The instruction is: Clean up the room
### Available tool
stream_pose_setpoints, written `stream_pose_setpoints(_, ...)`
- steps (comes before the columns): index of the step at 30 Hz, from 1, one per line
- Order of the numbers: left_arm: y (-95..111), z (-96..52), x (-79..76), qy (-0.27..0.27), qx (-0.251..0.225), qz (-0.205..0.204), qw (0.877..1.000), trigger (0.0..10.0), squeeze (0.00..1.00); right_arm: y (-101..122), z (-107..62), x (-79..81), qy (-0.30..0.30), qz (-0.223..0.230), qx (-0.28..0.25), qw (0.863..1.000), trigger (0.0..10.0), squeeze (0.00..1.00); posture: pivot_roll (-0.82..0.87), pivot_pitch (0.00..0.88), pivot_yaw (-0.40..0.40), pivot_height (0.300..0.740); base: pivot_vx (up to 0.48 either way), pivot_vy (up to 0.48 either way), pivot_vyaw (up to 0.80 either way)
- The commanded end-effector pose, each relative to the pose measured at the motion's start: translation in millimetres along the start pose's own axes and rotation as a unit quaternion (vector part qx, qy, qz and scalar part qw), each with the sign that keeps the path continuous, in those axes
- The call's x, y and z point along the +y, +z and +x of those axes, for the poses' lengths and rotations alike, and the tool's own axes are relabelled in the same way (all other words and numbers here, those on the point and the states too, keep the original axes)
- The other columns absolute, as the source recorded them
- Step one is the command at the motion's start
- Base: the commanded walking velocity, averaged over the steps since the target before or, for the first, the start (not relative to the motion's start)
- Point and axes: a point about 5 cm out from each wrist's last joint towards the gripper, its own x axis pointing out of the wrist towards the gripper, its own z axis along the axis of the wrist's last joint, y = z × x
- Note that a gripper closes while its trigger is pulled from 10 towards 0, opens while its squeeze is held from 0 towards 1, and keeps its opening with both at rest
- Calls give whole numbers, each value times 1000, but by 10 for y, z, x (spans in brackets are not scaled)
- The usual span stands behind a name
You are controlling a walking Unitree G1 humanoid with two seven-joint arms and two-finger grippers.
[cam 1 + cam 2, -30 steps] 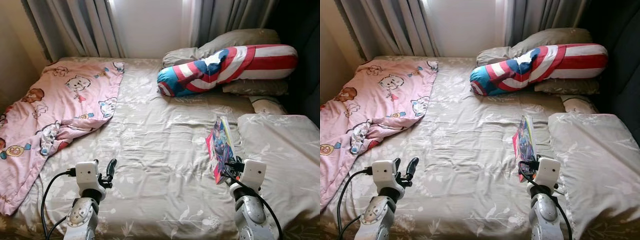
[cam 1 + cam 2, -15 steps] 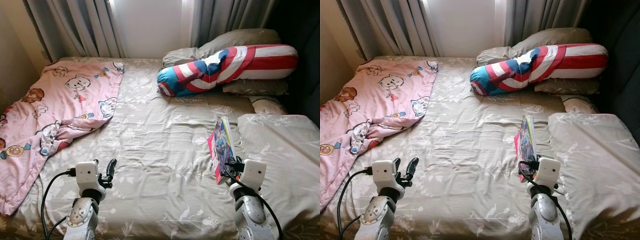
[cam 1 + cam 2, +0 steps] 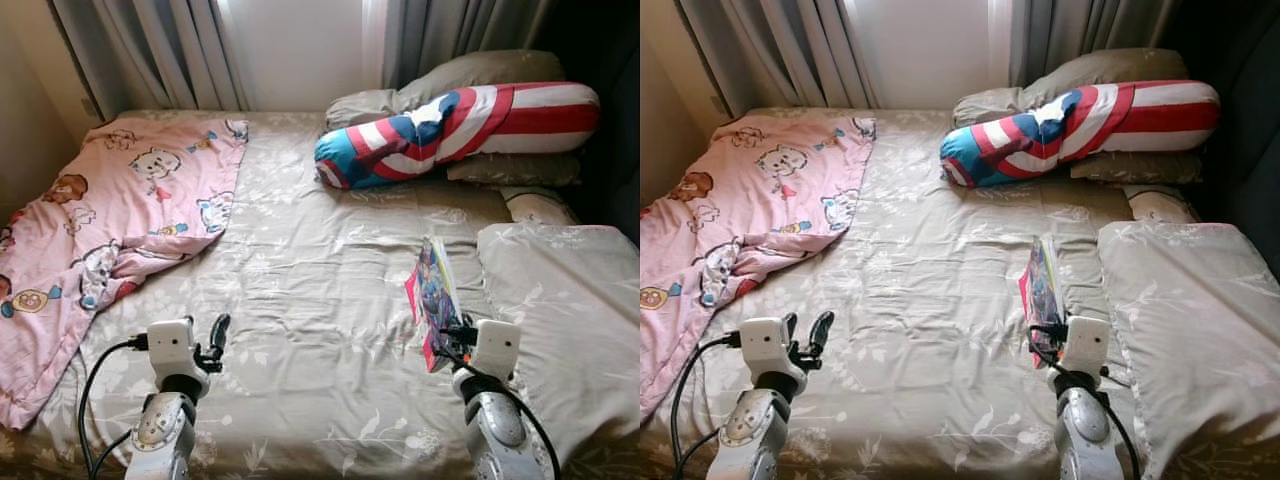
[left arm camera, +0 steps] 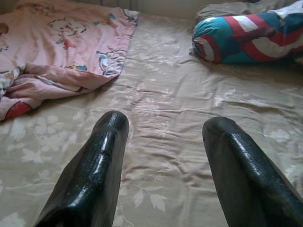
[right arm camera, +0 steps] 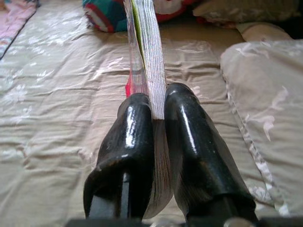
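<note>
A thin colourful book (image 3: 432, 298) is clamped on edge between the two black fingers (image 5: 135, 142) of the right gripper (image 5: 158, 118), its pages standing upright and reaching forward from the fingertips over the beige floral bedsheet (image 3: 310, 270). Just to the right of that gripper lies a flat beige pillow (image 3: 560, 310), whose near edge runs close beside the book. Ahead of the gripper, a stretch of bare sheet is seen up to the red, white and blue striped bolster (image 3: 450, 125), which rests against grey pillows (image 3: 470, 75) below the curtains (image 3: 160, 50). To the gripper's left, a wide open span of wrinkled sheet separates it from the left gripper (image 4: 163, 156), whose fingers are spread apart with nothing between them, held well above the sheet. Beyond and to the left of that gripper, a pink cartoon-print blanket (image 3: 110, 210) is rumpled, its folded edge lying well apart from the fingertips.
</note>
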Motion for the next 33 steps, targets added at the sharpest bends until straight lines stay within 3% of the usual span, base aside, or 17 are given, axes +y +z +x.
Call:
stream_pose_setpoints(1, 15, 0, 9, 7, -1, -4, 1000, 10000, 0, 174, 54, 30, 14, -14, -42, 999, 10000, 0, -34, 54, -18, 740, 0, 0, 0)
stream_pose_setpoints(12, -3, 1, -41, 4, -2, -4, 1000, 10000, 0, 232, 93, -34, 10, -32, -42, 999, 10000, 0, -35, 52, -29, 740, 0, 0, 0)
stream_pose_setpoints(21, 16, 14, -25, 1, -3, 1, 1000, 10000, 0, 231, 73, -15, 5, -29, -53, 998, 10000, 0, -38, 50, -20, 684, 0, 0, 0)
stream_pose_setpoints(33, 12, 12, -45, -4, -3, 0, 1000, 10000, 0, 226, 71, -13, 4, -28, -55, 998, 10000, 0, -36, 37, -18, 684, 0, 0, 0)
